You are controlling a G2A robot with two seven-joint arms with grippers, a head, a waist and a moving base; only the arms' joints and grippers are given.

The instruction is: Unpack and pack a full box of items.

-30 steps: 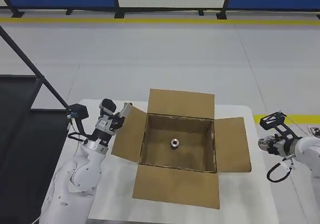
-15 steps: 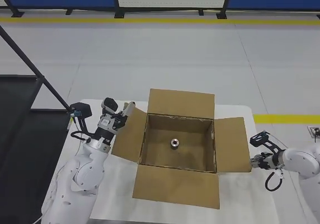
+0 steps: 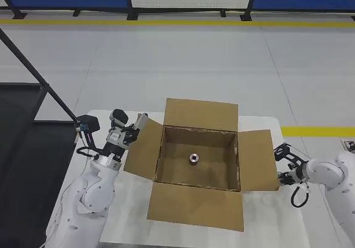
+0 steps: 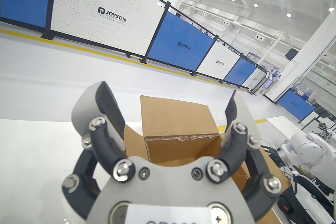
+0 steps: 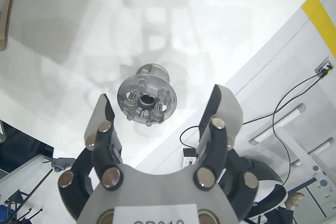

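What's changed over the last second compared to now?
The right gripper swung inward toward the box's right flap and down, now open over a metal part on the table. The left gripper, the box and the ring inside it stayed put.

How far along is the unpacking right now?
Done: the box stands open, and one metal part lies on the table beside it. In hand: nothing; the right gripper is open over that part, the left gripper open at the box's flap. Left: a second part sits inside the box.
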